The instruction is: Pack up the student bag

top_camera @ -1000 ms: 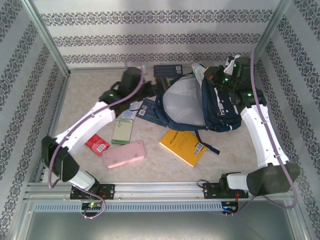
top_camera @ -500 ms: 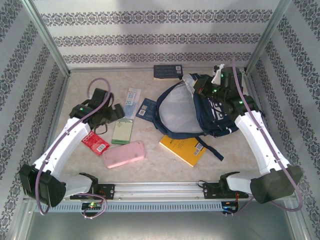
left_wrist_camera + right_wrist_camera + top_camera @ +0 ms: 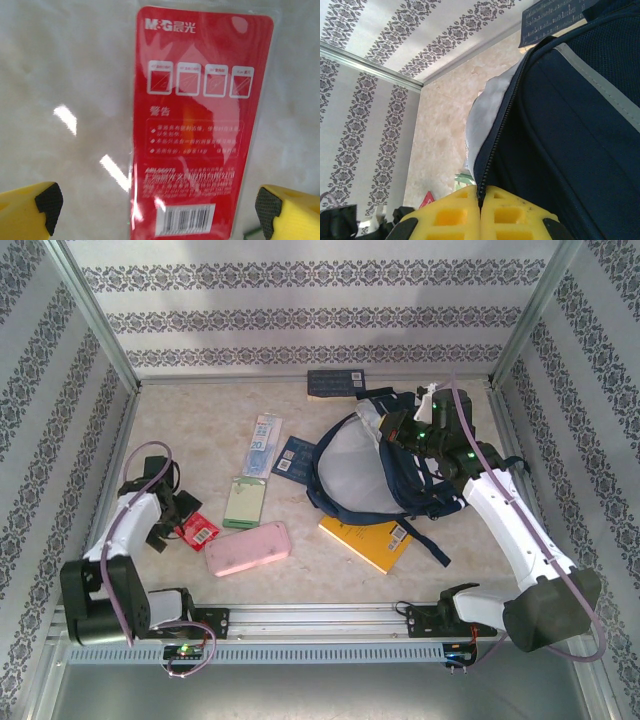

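Note:
The navy student bag [image 3: 432,472] lies at the right of the table, its main flap open on a pale grey lining [image 3: 350,468]. My right gripper [image 3: 396,428] is shut on the bag's zipper edge at the top of the opening. In the right wrist view the yellow fingers [image 3: 480,202] pinch the zipper track [image 3: 502,125] of the student bag [image 3: 570,125]. My left gripper [image 3: 178,508] hovers open at the near left over a red stationery packet [image 3: 196,530]. In the left wrist view the red packet [image 3: 200,125] lies flat between the wide-apart fingertips [image 3: 47,202].
A pink pencil case [image 3: 248,548], a green notebook [image 3: 244,502], a yellow book [image 3: 367,533] partly under the bag, a light blue packet [image 3: 263,443], a blue card [image 3: 292,456] and a dark booklet [image 3: 334,381] lie around. Patterned walls close in the table.
My left arm has swung away from the bag, toward the near side and left, to above the red packet. My right gripper has pulled the bag's zipper edge a little leftwards.

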Robot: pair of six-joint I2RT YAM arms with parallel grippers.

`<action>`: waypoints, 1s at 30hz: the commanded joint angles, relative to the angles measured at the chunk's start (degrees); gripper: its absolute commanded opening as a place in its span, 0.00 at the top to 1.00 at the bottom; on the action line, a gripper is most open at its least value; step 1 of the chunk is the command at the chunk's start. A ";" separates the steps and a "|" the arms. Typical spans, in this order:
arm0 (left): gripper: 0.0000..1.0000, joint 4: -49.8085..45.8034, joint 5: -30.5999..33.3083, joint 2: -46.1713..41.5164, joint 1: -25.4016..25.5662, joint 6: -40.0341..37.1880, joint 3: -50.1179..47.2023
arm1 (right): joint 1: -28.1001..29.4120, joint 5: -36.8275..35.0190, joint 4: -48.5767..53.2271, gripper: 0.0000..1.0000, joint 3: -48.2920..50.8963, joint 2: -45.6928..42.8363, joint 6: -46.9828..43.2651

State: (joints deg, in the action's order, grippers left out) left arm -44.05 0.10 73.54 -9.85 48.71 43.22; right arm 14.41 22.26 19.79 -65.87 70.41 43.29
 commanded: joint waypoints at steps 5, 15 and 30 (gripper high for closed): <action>0.00 10.64 -5.54 6.63 -0.52 -1.02 -1.41 | -0.40 3.23 -4.68 1.00 0.74 -1.76 -0.84; 0.11 14.26 -12.73 15.31 0.15 -3.20 1.19 | -0.52 4.53 -5.80 1.00 1.30 -1.07 -0.57; 0.29 13.54 -17.79 18.02 5.93 -9.54 7.31 | 1.38 5.69 -7.24 1.00 2.10 1.45 -0.74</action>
State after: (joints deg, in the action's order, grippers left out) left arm -38.76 -8.82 90.13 -6.57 41.47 48.97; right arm 14.85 26.48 16.62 -63.88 71.55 43.27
